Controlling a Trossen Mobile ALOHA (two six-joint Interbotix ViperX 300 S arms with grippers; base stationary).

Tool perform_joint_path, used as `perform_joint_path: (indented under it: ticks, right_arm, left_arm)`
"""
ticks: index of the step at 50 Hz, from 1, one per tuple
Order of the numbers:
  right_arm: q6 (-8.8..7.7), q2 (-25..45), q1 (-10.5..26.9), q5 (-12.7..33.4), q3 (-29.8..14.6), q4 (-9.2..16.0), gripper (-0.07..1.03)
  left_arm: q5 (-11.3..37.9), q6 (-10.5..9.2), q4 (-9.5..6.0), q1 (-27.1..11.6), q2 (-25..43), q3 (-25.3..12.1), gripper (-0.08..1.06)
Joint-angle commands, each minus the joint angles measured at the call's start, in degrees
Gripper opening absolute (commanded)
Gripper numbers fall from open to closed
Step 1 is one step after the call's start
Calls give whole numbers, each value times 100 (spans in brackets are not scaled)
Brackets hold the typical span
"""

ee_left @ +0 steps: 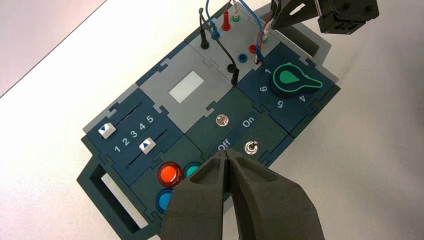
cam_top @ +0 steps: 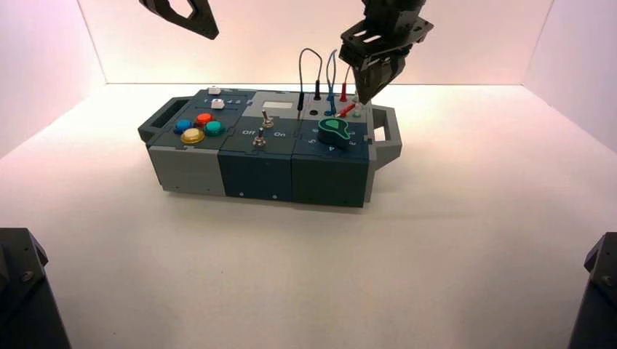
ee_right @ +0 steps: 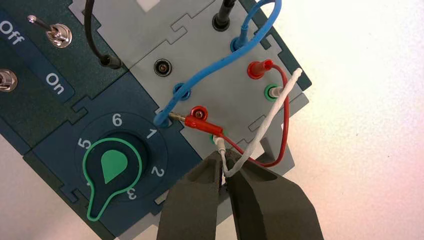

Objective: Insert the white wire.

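One looped white wire [ee_right: 272, 111] (pale plugs), right gripper [ee_right: 225, 156] at bend

From my station I view the white wire [ee_right: 265, 124]: a slender, whitish looping lead with pale plug ends. One end stands in the green-ringed socket at the outer edge of the box's light grey panel; the other meets the second green-ringed socket, nearer the numbered knob, and appears to be seated, though I cannot fully confirm its depth. Between them the lead bows outward in a bend, passing over the thin red wire [ee_right: 286, 120].
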Motion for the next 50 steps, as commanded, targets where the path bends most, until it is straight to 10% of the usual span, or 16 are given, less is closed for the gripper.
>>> perform_joint_path:
  ticks: [1,10,50]
  right_arm:
    - [-9,-62,26,-35,-88,26,-1]
    - [18,-237,35,-35,-141,26,37]
    - [70,-976,35,589,-88,26,36]
  left_arm:
    - [-35,26,9,9,-26,-62,-3]
    - [-53,26,9,9,-18,-62,-3]
    - [-475,26,35,149,149,35,-3]
